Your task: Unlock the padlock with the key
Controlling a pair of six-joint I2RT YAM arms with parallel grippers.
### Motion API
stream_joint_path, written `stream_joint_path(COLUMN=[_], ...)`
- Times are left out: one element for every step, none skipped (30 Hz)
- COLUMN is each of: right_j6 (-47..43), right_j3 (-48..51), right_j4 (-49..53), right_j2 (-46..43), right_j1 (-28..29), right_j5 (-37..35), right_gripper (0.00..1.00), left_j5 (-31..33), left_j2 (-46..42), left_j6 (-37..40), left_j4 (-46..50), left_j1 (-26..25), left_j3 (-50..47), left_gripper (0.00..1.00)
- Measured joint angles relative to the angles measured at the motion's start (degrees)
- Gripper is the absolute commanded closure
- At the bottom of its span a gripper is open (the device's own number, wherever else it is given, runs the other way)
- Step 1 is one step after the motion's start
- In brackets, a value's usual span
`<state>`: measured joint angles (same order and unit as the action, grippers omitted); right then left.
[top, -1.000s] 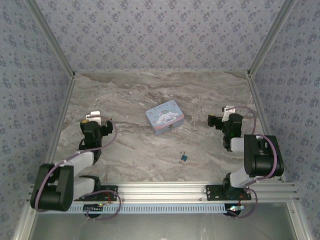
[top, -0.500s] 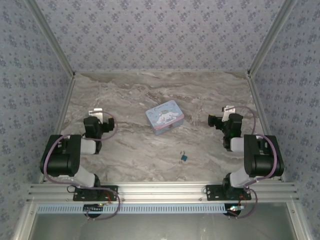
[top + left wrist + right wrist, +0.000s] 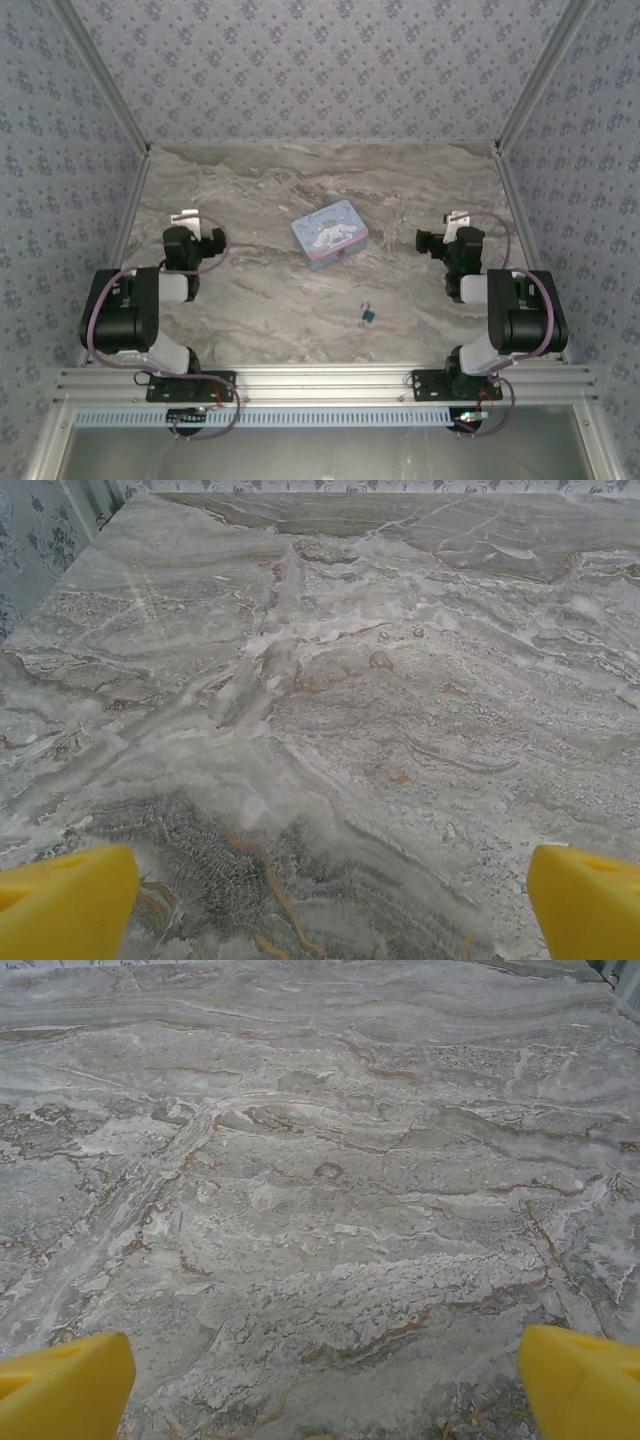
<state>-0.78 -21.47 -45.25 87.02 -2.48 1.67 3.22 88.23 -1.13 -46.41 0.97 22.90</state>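
Observation:
The padlock (image 3: 368, 315) is a tiny teal-blue thing with a thin shackle, lying on the marble table (image 3: 260, 300) near the front, right of the middle. The key is too small to tell apart or is hidden. My left gripper (image 3: 186, 220) hangs over the table's left side, far from the padlock. In the left wrist view its yellow fingertips (image 3: 65, 900) stand wide apart over bare marble, so the left gripper (image 3: 330, 910) is open. My right gripper (image 3: 456, 222) is over the right side, also open (image 3: 325, 1390), with fingertips (image 3: 60, 1385) spread and nothing between them.
A pale blue cartoon-printed tin box (image 3: 330, 234) sits in the middle of the table, behind the padlock. Patterned walls close the table in at the back (image 3: 320, 70) and on both sides. The aluminium rail (image 3: 320, 385) with the arm bases runs along the near edge.
The left arm has moved, and its gripper has drawn slightly back and down. The right arm, the padlock and the tin have not moved.

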Motion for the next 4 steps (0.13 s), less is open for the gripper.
stream_joint_path(right_j6=[-0.04, -0.13, -0.15, -0.15], right_j3=[-0.02, -0.02, -0.02, -0.02], right_j4=[0.00, 0.00, 0.00, 0.00], right_j2=[0.00, 0.00, 0.00, 0.00], right_j1=[0.15, 0.17, 0.28, 0.28], right_j5=[-0.26, -0.44, -0.48, -0.46], right_gripper=[0.00, 0.00, 0.00, 0.00], left_j5=[0.00, 0.00, 0.00, 0.00], left_j2=[0.00, 0.00, 0.00, 0.00], left_j6=[-0.02, 0.00, -0.02, 0.00], left_j4=[0.02, 0.02, 0.02, 0.02], left_j1=[-0.02, 0.00, 0.00, 0.00], left_j3=[0.00, 0.00, 0.00, 0.00], left_gripper=[0.01, 0.00, 0.01, 0.01])
